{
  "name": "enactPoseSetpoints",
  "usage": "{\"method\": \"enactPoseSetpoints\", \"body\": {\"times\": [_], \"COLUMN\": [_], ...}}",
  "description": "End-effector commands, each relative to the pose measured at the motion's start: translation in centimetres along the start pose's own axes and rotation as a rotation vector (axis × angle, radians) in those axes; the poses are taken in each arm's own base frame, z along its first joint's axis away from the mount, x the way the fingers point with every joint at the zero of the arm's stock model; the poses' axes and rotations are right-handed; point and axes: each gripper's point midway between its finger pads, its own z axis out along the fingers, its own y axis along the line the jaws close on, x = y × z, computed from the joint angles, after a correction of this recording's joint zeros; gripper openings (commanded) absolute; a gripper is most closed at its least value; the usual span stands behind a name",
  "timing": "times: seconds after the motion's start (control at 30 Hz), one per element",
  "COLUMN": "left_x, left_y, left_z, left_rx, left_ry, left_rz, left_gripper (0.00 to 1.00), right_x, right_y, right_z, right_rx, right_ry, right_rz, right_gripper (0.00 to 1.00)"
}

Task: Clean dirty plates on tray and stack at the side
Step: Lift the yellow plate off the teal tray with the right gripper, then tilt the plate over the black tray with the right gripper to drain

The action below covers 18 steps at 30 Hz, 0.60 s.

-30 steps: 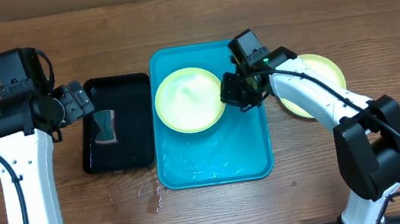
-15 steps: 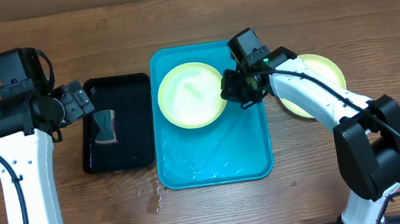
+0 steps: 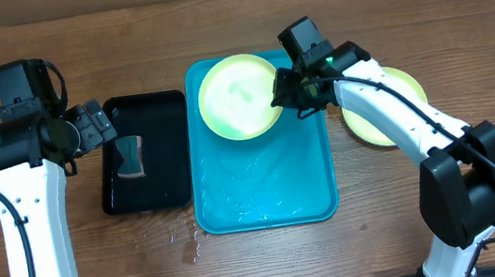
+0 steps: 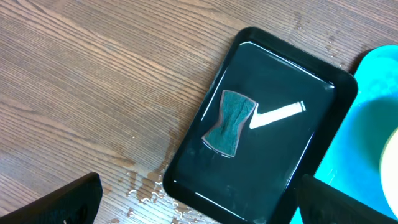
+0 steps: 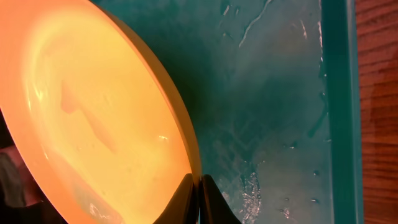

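Right gripper [image 3: 285, 96]: your jaws were shut on the right-hand rim of a pale yellow-green plate [image 3: 238, 97]. It was a thin edge pinch, with the fingertips meeting on the lip in the wrist view. The plate hung over the far end of the turquoise tray [image 3: 263, 184]. It looked tilted and lifted off the wet floor, though I couldn't tell whether its far edge was touching.

Left gripper [image 3: 102, 128]: your jaws stood wide apart and held nothing, hovering above the black tray [image 3: 163, 182] where the sponge [image 4: 230, 122] lay.

A second yellow-green plate [image 3: 404, 83] sat on the table just right of the turquoise tray, partly under your right arm.

Judged step: you were lifting this plate to bring it toward the black tray.

Next move, as I read it: lift the plate clear of the wet floor and carry it left over the turquoise tray, toward the black tray and the left gripper. The wet rim could slip in that narrow pinch.
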Motion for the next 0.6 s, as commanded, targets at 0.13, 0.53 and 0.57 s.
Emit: {"method": "enactPoseSetpoints", "body": {"times": [0.13, 0.53, 0.57], "left_x": [-0.4, -0.4, -0.4], "left_y": [0.0, 0.0, 0.0], "left_z": [-0.3, -0.3, -0.3], "left_rx": [0.007, 0.007, 0.007], "left_ry": [-0.013, -0.013, -0.013], "left_rz": [-0.022, -0.022, -0.022], "left_gripper": [1.00, 1.00, 1.00], "right_x": [-0.4, 4.4, 4.9], "right_y": [3.6, 11.2, 11.7], "right_z": [-2.2, -1.9, -1.9], "right_rx": [-0.067, -0.092, -0.087], "right_ry": [-0.068, -0.175, -0.187], "right_rz": [-0.025, -0.136, -0.151], "right_gripper": [0.04, 0.04, 0.04]}}
